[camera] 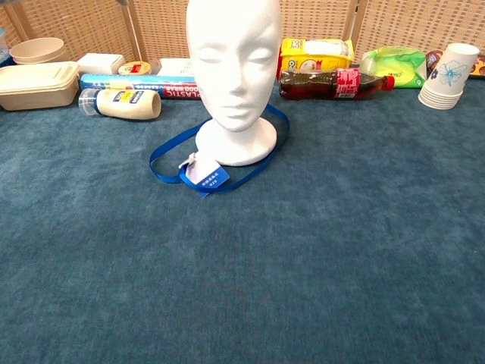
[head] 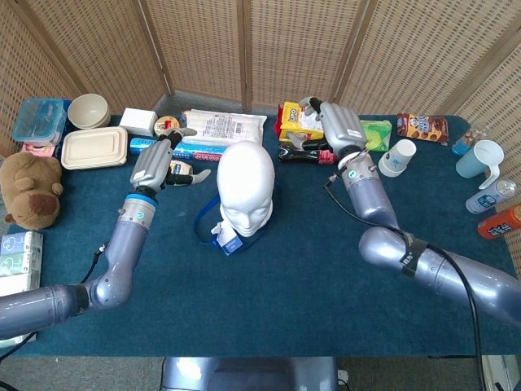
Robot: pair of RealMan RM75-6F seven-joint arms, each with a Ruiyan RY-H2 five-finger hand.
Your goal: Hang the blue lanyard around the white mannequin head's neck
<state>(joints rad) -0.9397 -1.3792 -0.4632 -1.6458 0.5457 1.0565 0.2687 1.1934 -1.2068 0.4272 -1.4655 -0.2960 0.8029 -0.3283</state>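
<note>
The white mannequin head (head: 247, 184) (camera: 233, 64) stands upright in the middle of the blue table. The blue lanyard (camera: 168, 149) (head: 202, 220) lies in a loop on the cloth around the head's round base, its badge (camera: 204, 175) flat in front. My left hand (head: 159, 162) hovers left of the head with fingers spread, holding nothing. My right hand (head: 335, 124) hangs at the back right of the head, fingers apart and empty. Neither hand shows in the chest view.
Behind the head lie a cola bottle (camera: 333, 82), a yellow packet (camera: 314, 50), a foil box (camera: 144, 86) and a white bottle (camera: 121, 103). Paper cups (camera: 449, 76) stand far right. Bowls and boxes (head: 94, 147) and a teddy bear (head: 31, 189) sit at the left.
</note>
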